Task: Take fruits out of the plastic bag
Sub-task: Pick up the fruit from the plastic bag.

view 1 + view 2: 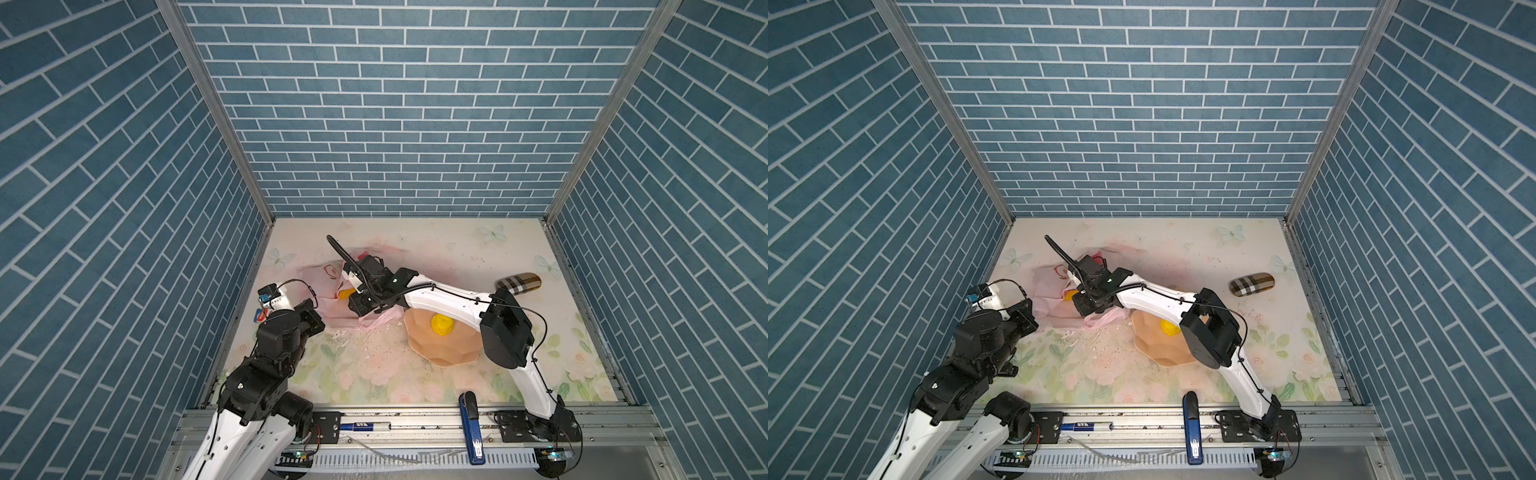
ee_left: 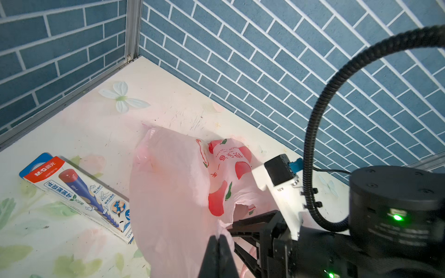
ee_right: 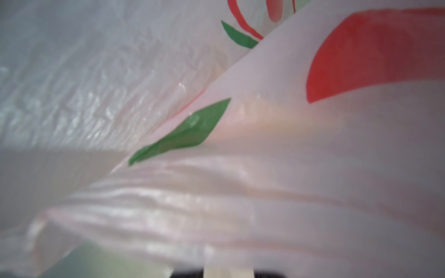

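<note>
The pale-pink plastic bag [image 1: 320,278] [image 1: 1046,284] [image 2: 168,180] lies at the back left. My left gripper [image 2: 219,237] [image 1: 316,302] is shut on a pinch of the bag's edge and holds it up. My right gripper [image 1: 354,305] [image 1: 1077,307] reaches into the bag's mouth, and its black fingers [image 2: 252,220] show beside the left one. Bag film [image 3: 289,168] fills the right wrist view; a blurred cream strip [image 3: 227,272] sits between two dark jaw shapes. A yellow-orange fruit [image 1: 345,294] [image 1: 1070,295] shows inside the bag by that gripper. A yellow lemon [image 1: 441,325] [image 1: 1169,327] lies in the peach bowl [image 1: 453,353] [image 1: 1154,345].
A pencil box [image 2: 79,192] [image 1: 261,314] lies by the left wall beside the bag. A checked case [image 1: 518,284] [image 1: 1252,284] lies at the right rear. A blue stapler [image 1: 471,424] and a marker [image 1: 365,426] lie on the front rail. White crumbs [image 1: 353,345] dot the mat.
</note>
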`<action>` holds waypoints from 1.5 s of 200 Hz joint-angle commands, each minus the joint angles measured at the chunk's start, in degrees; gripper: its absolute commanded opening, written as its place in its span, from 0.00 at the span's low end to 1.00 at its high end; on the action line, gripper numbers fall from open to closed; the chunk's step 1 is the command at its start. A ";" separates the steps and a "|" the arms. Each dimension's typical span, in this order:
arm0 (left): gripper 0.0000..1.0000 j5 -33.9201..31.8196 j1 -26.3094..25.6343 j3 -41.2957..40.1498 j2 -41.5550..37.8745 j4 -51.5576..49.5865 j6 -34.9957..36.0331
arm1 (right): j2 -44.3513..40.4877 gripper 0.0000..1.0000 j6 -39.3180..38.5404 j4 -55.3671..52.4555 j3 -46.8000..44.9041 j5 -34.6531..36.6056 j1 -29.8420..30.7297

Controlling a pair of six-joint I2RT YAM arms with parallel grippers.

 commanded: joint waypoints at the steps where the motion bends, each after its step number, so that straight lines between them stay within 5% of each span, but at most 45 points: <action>1: 0.00 1.31 0.01 1.28 -0.54 0.82 -0.64 | 2.78 0.36 1.12 3.38 3.72 2.42 -1.18; 50: 0.00 3.67 0.07 -1.23 -3.40 -1.84 -2.12 | 7.85 0.42 3.54 8.70 7.50 9.06 -3.53; 140: 0.00 7.47 0.08 -3.64 -3.27 -1.10 -2.29 | 14.58 0.73 3.12 13.31 13.68 15.50 -4.60; 300: 0.00 9.38 0.01 -6.05 -6.28 -2.68 -3.57 | 22.21 0.76 4.49 15.38 20.12 13.09 -6.13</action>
